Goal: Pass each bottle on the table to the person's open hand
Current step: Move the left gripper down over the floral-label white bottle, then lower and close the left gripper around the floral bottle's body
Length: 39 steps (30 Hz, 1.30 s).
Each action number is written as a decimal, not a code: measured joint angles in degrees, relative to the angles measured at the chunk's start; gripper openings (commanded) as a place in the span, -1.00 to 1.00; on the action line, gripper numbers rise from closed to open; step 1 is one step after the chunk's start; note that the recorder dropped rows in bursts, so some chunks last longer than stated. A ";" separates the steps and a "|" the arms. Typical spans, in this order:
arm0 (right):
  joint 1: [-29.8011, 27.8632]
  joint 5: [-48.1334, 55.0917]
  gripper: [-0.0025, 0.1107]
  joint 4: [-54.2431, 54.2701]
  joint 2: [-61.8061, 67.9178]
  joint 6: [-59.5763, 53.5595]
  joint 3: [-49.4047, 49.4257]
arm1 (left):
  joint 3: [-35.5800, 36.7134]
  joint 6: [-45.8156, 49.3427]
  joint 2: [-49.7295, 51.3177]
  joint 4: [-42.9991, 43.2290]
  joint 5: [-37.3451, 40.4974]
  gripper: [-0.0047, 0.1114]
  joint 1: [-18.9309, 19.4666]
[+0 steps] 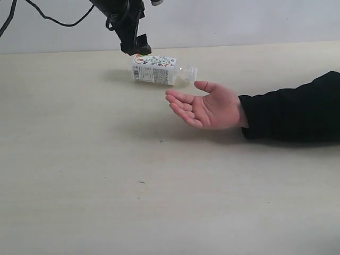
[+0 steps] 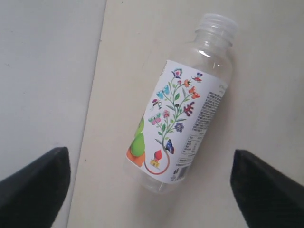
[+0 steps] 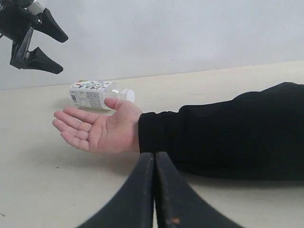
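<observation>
Exterior view: upper left of centre, the left gripper (image 1: 135,47) hovers over the floral bottle (image 1: 159,70), lying sideways on the pale wood-grain table (image 1: 79,186) just behind the person's open hand (image 1: 210,109). Left wrist view: its claws stand spread, bottle between them, untouched; I'd come down square across the label before closing. Right wrist view: the right gripper (image 3: 154,159) is pressed together, empty; plain pale wall behind.

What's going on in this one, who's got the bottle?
Nobody holds it. The clear bottle with the floral label lies on its side on the table. The left gripper hangs above it with its jaws open, gripping nothing. The person's open hand waits palm up beside the bottle, empty. The right gripper is shut and holds nothing.
</observation>
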 measured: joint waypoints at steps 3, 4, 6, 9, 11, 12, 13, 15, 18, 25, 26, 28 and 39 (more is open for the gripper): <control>0.00 0.00 -0.96 0.00 0.00 0.00 0.00 | 0.00 0.00 0.00 -0.49 1.12 0.59 0.00; 0.00 0.00 -0.96 0.00 0.00 0.00 0.00 | 0.00 0.00 0.00 -0.65 1.21 0.59 0.00; 0.00 0.00 -0.96 0.00 0.00 0.00 0.00 | 0.00 0.00 0.00 -0.87 1.21 0.59 0.00; 0.00 0.00 -0.96 0.00 0.00 0.00 0.00 | 0.00 0.00 0.00 -0.87 1.21 0.59 0.00; 0.00 0.00 -0.96 0.00 0.00 0.00 0.00 | 0.00 0.00 0.00 -0.87 1.21 0.59 0.00; 0.00 0.00 -0.96 0.00 0.00 0.00 0.00 | 0.00 0.00 0.00 -0.90 1.21 0.59 0.00; 0.00 0.00 -0.96 0.00 0.00 0.00 0.00 | 0.00 0.00 0.00 -0.90 1.21 0.59 0.00; 0.00 0.00 -0.96 0.00 0.00 0.00 0.00 | 0.00 0.00 0.22 -1.00 1.21 0.59 0.00; 0.00 0.00 -0.96 0.00 0.00 0.00 0.00 | -0.09 0.23 0.96 -1.12 1.21 0.59 0.00; 0.00 0.00 -0.96 0.00 0.00 0.00 0.00 | -0.13 2.78 3.57 -1.12 0.37 0.83 0.00; 0.00 0.00 -0.96 0.00 0.00 0.00 0.00 | -0.13 3.02 3.54 -1.12 -0.13 0.87 0.00; 0.00 0.00 -0.96 0.00 0.00 0.00 0.00 | -0.23 3.10 3.70 -1.12 -1.16 0.90 0.00; 0.00 0.00 -0.96 0.00 0.00 0.00 0.00 | -0.23 5.92 7.59 -1.12 -4.14 0.90 0.00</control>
